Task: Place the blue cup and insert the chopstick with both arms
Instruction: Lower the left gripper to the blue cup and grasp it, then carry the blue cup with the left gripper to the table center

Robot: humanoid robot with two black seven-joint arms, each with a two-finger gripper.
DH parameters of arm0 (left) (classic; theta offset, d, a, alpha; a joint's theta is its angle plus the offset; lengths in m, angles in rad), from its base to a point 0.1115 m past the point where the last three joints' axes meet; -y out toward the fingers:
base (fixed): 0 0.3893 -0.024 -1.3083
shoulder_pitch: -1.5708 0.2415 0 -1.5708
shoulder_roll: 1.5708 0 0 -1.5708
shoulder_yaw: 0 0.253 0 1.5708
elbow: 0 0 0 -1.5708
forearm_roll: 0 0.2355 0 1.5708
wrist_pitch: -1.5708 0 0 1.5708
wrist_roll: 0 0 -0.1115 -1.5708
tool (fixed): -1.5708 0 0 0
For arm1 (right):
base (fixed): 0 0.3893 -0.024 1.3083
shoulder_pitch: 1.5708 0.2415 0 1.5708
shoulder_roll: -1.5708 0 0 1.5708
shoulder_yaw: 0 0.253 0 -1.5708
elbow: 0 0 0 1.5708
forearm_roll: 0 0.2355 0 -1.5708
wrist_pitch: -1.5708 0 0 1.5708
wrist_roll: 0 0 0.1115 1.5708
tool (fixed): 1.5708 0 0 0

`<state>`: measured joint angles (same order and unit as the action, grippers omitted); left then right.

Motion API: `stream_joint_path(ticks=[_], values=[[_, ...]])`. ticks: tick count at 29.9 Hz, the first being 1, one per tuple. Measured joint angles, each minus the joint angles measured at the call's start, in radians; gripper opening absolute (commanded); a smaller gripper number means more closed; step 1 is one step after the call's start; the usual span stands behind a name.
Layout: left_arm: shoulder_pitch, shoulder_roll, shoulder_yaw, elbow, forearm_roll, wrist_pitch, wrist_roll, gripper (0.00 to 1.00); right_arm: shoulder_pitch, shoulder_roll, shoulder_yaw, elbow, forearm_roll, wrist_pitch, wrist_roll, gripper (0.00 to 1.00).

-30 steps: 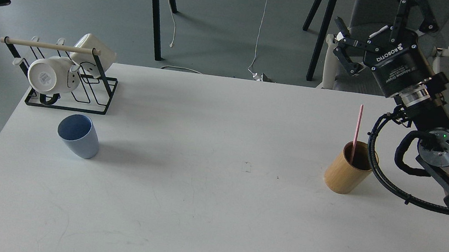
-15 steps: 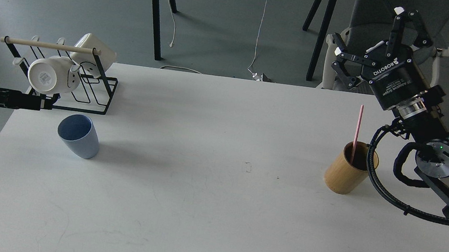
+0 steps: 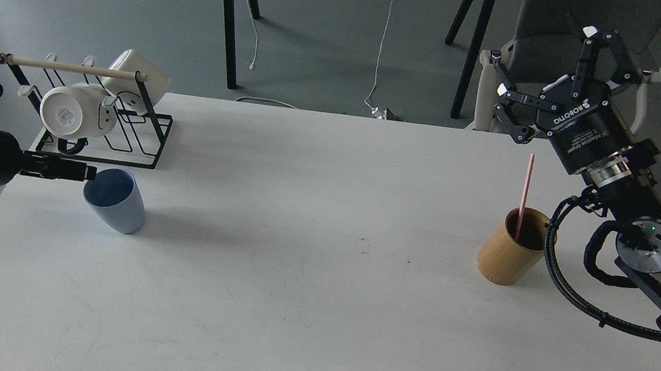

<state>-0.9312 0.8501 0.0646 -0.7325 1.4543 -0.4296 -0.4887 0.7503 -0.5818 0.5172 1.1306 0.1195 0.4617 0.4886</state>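
The white counter carries three groups of things, all in its far half. Near the far left corner stands a black wire mug rack with a pale wooden rod across its top; two white mugs hang on it, tipped on their sides. Just in front of the rack, close to the left edge, the blue cup stands upright, its darker inside holding nothing.

Near the right edge a tan bamboo cylinder stands upright, well apart from the cup. One pink-red chopstick stands in it, nearly vertical, rising well above the rim.

The right gripper hovers above the far right corner, behind and above the chopstick, fingers spread wide and holding nothing. The left gripper reaches in low from the left edge, its tip at the cup's rim; it is seen edge-on and dark, so I cannot tell how its fingers stand or whether they touch the cup.
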Motion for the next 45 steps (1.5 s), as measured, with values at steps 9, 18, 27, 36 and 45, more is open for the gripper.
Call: stream_joint_path(ticks=[9,18,27,36,45], values=[[0.009,-0.035,0.0,0.016,-0.003,0.0,0.0,0.75,-0.006,-0.013,0.001,-0.001,0.0,0.0,0.0,0.99],[0.033,-0.036,-0.001,0.016,-0.005,0.032,0.0,0.54,-0.014,-0.018,0.001,-0.001,0.0,0.0,0.0,0.99],[0.045,-0.036,-0.002,0.005,-0.005,0.054,0.0,0.09,-0.021,-0.029,0.001,0.0,0.0,0.0,0.0,0.99],[0.031,-0.012,-0.031,-0.093,-0.014,0.058,0.0,0.05,-0.026,-0.029,0.001,0.0,0.0,0.0,0.0,0.99],[-0.118,-0.038,-0.178,-0.368,-0.11,-0.049,0.0,0.05,-0.026,-0.042,0.104,-0.021,0.001,-0.001,0.0,0.99]])
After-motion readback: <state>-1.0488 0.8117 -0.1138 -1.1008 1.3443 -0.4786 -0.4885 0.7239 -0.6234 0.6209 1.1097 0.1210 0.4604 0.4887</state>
